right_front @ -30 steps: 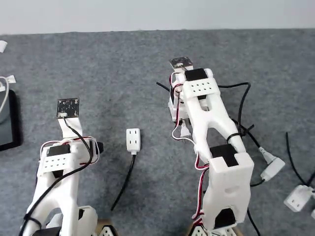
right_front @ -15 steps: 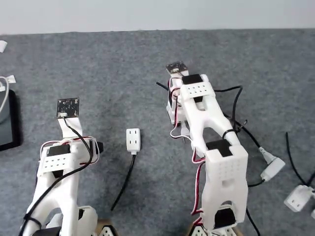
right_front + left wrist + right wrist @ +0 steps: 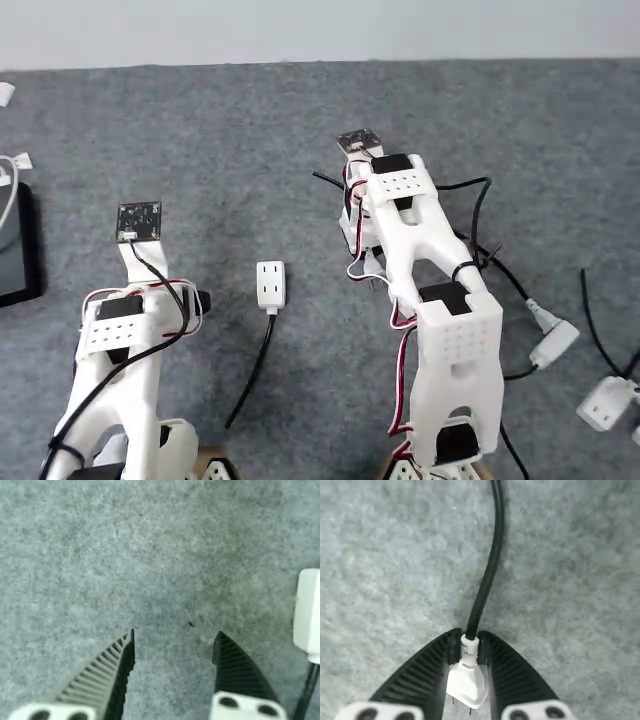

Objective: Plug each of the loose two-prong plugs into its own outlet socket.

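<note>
At the far left edge of the grey carpet (image 3: 200, 120) lay a dark flat device (image 3: 18, 245). Next along, the left arm (image 3: 120, 345) stood over the near side of the table. Its wrist view showed the left gripper (image 3: 175, 637) with its two ribbed fingers (image 3: 117, 665) spread well apart above bare carpet, holding nothing. Just to that arm's right a white outlet socket (image 3: 270, 284) lay flat. Its black lead (image 3: 255, 365) trailed back toward the near edge, and nothing was plugged into it. The same block (image 3: 307, 612) showed off to one side of the open fingers, apart from them.

Further right, the right arm (image 3: 430, 270) stretched out toward the middle of the carpet. The right gripper (image 3: 468, 636) was clamped on a white two-prong plug (image 3: 466, 680), pinching it at the collar where its black cord (image 3: 492, 555) came out. The prongs pointed back toward the wrist, and the cord ran away across the carpet. That plug was well apart from the socket on the left.

To the right of that arm a second white plug (image 3: 550, 342) lay plugged into a socket on the carpet. Near the right edge sat another white socket block (image 3: 607, 400), with no plug in it.
</note>
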